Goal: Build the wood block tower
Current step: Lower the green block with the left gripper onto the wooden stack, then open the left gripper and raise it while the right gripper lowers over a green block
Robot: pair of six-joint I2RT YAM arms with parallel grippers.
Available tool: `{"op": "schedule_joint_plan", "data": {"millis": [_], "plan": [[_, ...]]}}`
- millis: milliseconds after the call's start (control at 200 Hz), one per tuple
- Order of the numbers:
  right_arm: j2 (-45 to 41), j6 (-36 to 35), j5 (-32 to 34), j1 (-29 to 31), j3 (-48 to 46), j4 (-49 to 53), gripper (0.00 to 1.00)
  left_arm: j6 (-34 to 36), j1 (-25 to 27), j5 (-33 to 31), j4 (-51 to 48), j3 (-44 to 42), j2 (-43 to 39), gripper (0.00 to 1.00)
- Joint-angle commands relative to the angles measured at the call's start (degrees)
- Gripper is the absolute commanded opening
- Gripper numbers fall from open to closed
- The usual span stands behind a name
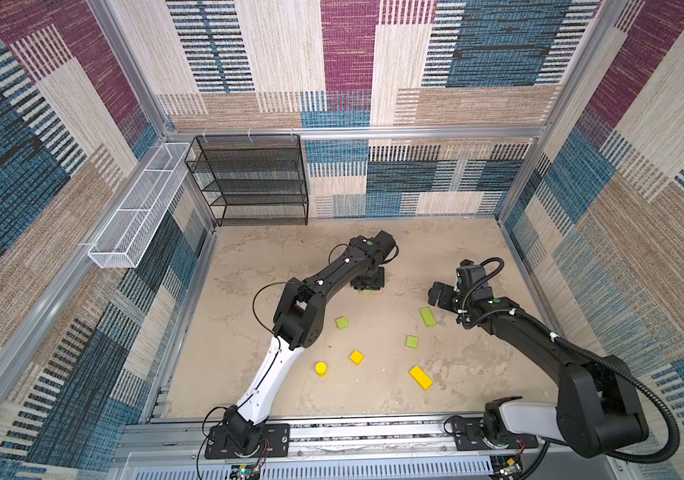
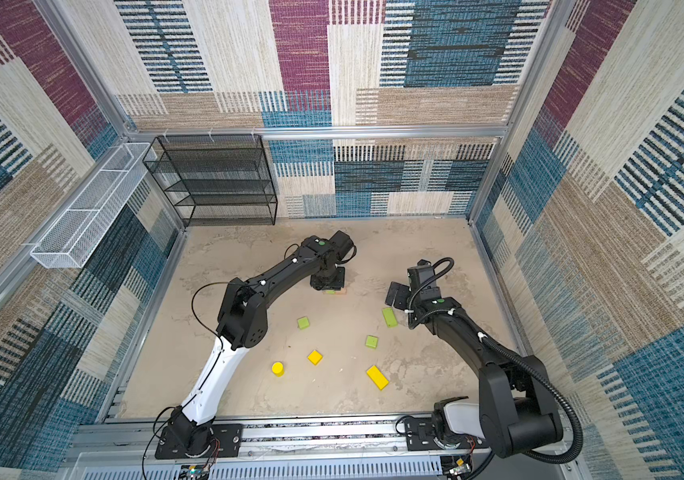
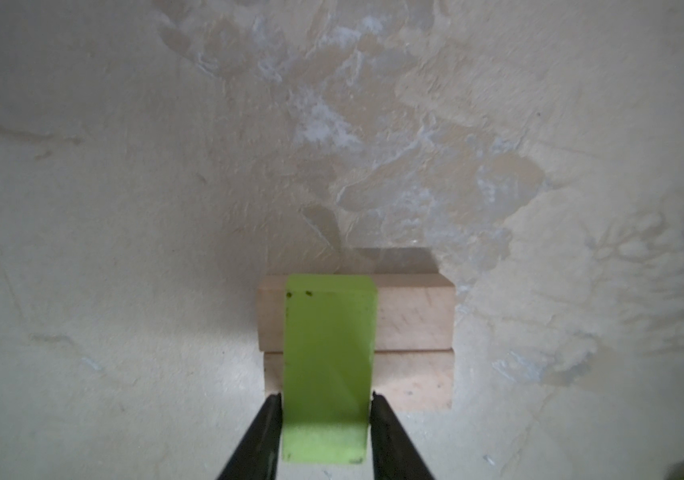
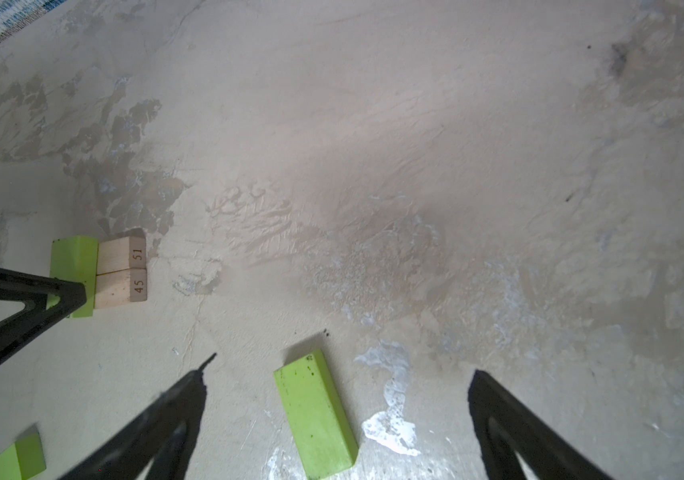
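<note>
left claw [image 3: 325,399] flanking green block [image 3: 327,340] on planks [image 3: 415,316], can't tell if gripping | right claw [image 4: 340,374] gaping | risk: snagging, dragging it off

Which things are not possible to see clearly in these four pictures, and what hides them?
- Two flat tan wooden planks: in both top views almost hidden under the left end effector.
- Left end effector's hold on the long lime-green wooden block: left wrist view, contact too fine to tell.
- Small lime-green wooden block: right wrist view, blurred, cut off by the edge.
</note>
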State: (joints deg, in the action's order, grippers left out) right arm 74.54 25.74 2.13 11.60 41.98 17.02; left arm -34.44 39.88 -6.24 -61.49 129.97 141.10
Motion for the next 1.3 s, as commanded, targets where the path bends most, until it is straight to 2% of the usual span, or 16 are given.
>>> {"op": "schedule_joint_plan", "data": {"millis": [0, 105, 245, 391, 947, 1017, 1217, 1297], "plan": [[-0.31, 0.55, 0.12, -0.02, -0.09, -1.66, 0.99, -0.19, -0.07, -0.36, -0.64, 0.48, 0.05, 0.41], [-0.41, 0.65, 0.09, -0.04, -0.18, -1.63, 0.99, -0.11, -0.08, -0.26, -0.67, 0.46, -0.02, 0.42], [-0.54, 0.66, -0.15, -0.09, -0.16, -1.71, 0.99, 0.16, -0.01, 0.28, -0.64, 0.55, -0.21, 0.53], [-0.18, 0.68, -0.99, -0.04, -0.04, -1.81, 0.99, 0.25, -0.01, 0.33, -0.67, 0.27, -1.01, 0.57], [3.41, -2.22, -7.74, -0.02, 2.19, 3.57, 1.00, 5.27, -0.31, 0.57, -0.64, -0.51, -9.69, 0.58], [2.74, -2.27, -8.20, 0.01, 2.06, 4.22, 0.97, 6.11, -0.63, 0.54, -0.59, -0.10, -11.21, 0.58], [1.76, -4.39, -9.56, 0.09, 2.24, 7.12, 0.92, 10.77, -2.15, 4.28, -0.66, 9.47, -11.68, 0.57], [1.24, -4.90, -9.50, 0.18, 1.26, 7.72, 0.90, 11.13, -2.09, 4.91, -0.56, 10.04, -12.70, 0.58]]}}
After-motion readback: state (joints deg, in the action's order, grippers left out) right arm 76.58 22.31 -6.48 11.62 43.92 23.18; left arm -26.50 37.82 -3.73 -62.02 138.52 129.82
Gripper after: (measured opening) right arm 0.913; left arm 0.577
